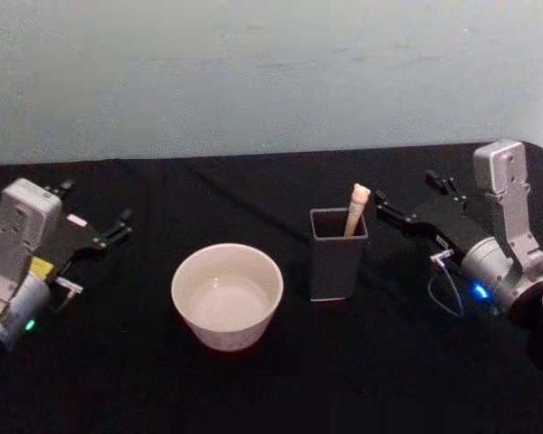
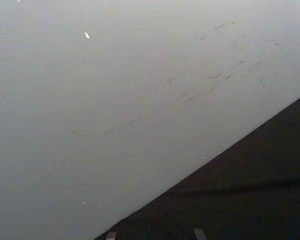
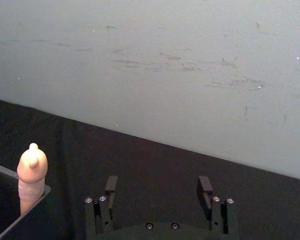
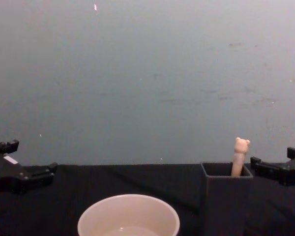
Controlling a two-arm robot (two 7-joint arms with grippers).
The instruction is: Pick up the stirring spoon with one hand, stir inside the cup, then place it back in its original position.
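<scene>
From the head camera, the spoon (image 1: 357, 209) stands in the dark holder (image 1: 337, 258), its handle leaning on the right wall; the cream cup (image 1: 227, 295) sits just to the holder's left on the black table (image 1: 127, 380). The right gripper (image 1: 386, 207) reaches toward the holder from the right, fingertips near the handle but apart. The left gripper (image 1: 119, 226) rests far left, pointing inward.

The right wrist camera shows that gripper's fingers (image 3: 206, 188) spread, holding nothing.

From the chest, the left gripper's (image 4: 32, 169) jaws look parted.
</scene>
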